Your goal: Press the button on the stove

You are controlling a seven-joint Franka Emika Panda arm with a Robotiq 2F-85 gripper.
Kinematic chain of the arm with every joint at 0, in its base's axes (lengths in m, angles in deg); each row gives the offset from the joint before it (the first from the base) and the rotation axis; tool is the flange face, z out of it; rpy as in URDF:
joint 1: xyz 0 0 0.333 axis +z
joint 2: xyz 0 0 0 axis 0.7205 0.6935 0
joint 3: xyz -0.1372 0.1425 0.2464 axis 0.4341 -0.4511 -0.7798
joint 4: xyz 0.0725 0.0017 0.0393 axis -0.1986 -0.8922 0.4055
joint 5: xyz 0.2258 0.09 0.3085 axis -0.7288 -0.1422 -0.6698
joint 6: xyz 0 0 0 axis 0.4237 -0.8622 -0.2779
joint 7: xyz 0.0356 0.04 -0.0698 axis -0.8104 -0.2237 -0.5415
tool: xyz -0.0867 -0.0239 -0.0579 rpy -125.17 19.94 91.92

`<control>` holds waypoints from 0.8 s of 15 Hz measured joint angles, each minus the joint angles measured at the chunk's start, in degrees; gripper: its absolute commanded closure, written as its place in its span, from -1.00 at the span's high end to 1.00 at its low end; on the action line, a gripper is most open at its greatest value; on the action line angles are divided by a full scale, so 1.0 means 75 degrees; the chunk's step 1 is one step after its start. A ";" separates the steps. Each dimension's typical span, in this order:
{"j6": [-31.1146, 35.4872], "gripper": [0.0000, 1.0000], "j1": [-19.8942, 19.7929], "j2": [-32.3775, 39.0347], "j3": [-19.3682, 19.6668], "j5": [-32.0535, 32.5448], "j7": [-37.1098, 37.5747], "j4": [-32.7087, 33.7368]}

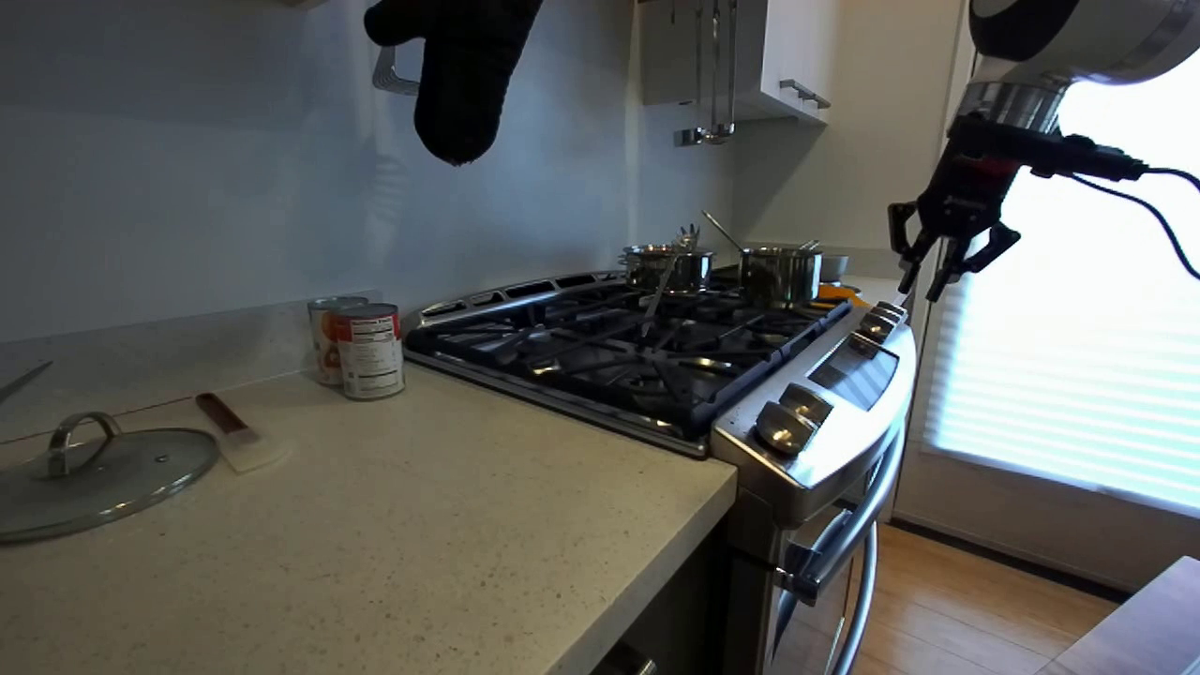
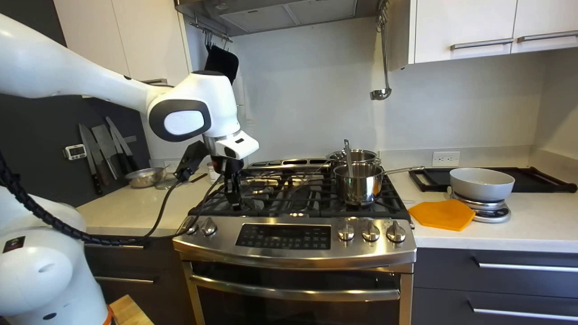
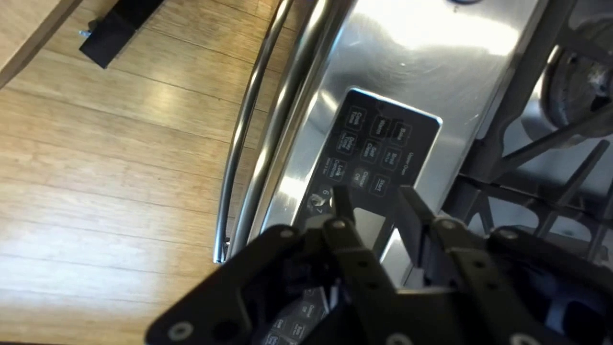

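Note:
The stove (image 2: 289, 259) is a stainless-steel range with black grates; it also shows in an exterior view (image 1: 736, 445) and in the wrist view (image 3: 416, 72). Its slanted front strip carries a black touch panel (image 2: 283, 236) between silver knobs (image 2: 346, 231). In the wrist view, the panel (image 3: 371, 143) shows labelled buttons, among them Start (image 3: 379, 185) and Cancel/Off (image 3: 360, 177). My gripper (image 3: 374, 194) is open and empty, pointing down. Its fingers cover part of the panel there. In both exterior views, the gripper (image 1: 921, 289) (image 2: 235, 205) hangs above the stove front, seemingly touching nothing.
Steel pots (image 2: 359, 184) with utensils stand on the right-hand burners. A bowl (image 2: 482, 184) on a scale and an orange mat (image 2: 442, 214) lie right of the stove. Cans (image 1: 370, 352) and a glass lid (image 1: 122, 473) are on the counter. An oven handle (image 2: 293, 291) juts out.

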 measured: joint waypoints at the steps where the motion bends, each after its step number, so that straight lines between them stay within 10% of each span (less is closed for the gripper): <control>1: -0.0258 0.43 0.0015 -0.0133 0.0018 0.0135 -0.0304 0.0044; 5: -0.1286 0.98 0.0140 -0.0780 0.0126 0.0591 -0.1600 0.0023; 12: -0.1524 1.00 0.0612 -0.1647 0.0235 0.1435 -0.3576 0.0008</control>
